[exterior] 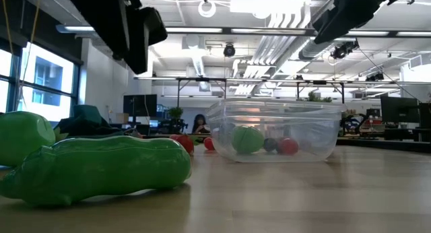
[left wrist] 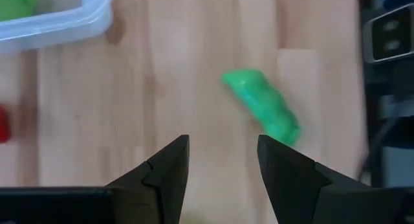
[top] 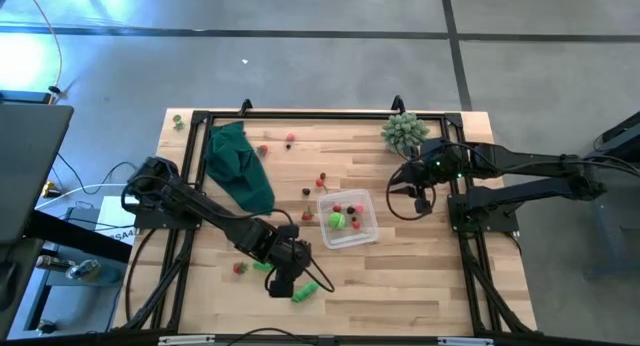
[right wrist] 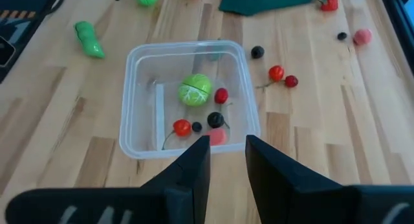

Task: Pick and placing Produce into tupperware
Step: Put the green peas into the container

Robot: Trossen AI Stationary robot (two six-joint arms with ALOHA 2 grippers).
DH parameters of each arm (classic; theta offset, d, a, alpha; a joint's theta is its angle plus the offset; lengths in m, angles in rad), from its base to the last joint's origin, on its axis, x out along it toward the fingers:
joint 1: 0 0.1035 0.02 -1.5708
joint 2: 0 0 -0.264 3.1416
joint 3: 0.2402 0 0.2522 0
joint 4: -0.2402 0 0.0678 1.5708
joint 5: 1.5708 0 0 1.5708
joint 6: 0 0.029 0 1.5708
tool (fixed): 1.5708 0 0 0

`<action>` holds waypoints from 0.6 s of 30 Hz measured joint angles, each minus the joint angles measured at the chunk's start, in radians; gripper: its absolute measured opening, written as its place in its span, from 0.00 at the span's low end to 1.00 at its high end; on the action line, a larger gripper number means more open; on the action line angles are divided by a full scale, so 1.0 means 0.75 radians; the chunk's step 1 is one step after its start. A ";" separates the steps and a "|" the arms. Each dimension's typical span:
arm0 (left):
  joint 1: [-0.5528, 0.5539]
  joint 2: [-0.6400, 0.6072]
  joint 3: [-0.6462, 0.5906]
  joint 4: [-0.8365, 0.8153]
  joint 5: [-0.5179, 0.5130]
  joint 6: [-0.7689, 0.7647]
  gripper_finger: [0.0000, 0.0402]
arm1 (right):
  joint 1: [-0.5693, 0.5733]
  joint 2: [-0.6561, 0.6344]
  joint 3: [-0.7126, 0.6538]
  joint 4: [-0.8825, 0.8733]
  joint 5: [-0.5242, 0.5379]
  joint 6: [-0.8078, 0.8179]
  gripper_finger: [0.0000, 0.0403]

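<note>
High view, setting: a pale wooden butcher-block table point(top: 420, 276) inside a black metal frame, with two dark arms reaching in from either side.
Tupperware: one small clear plastic rectangular container point(top: 348, 217) with rounded corners and see-through walls, sitting right of the table's middle.
Contents: the right wrist view shows a bright green round piece with a pale cut face point(right wrist: 195, 90), two small red balls, two dark berries and a pink piece inside.
Loose produce: a smooth, glossy green pod-shaped vegetable point(top: 306, 291) lies near the front edge; a second green piece point(top: 262, 267) and a small red one point(top: 239, 268) lie beside the left arm; tiny red, pink and dark berries are scattered behind the container.
Left gripper point(top: 283, 284): over the front of the table just beside the pod, fingers point(left wrist: 165, 169) apart with bare wood between them, holding nothing.
Right gripper point(top: 422, 200): well apart from the produce, right of the container, jaws narrowly parted and empty.
Other things: one crumpled dark green cloth point(top: 238, 164); one pale green spiky ball-shaped plant point(top: 404, 132).
</note>
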 joint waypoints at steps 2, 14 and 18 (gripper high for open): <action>0.000 0.000 0.042 -0.019 0.025 0.000 0.43 | 0.000 -0.001 0.000 0.000 0.000 0.009 0.22; -0.111 0.116 0.418 -0.306 -0.113 0.064 0.43 | 0.000 0.000 0.000 0.001 0.000 0.001 0.22; -0.133 0.225 0.456 -0.369 -0.112 0.016 0.43 | 0.000 0.000 0.000 0.002 0.001 -0.001 0.22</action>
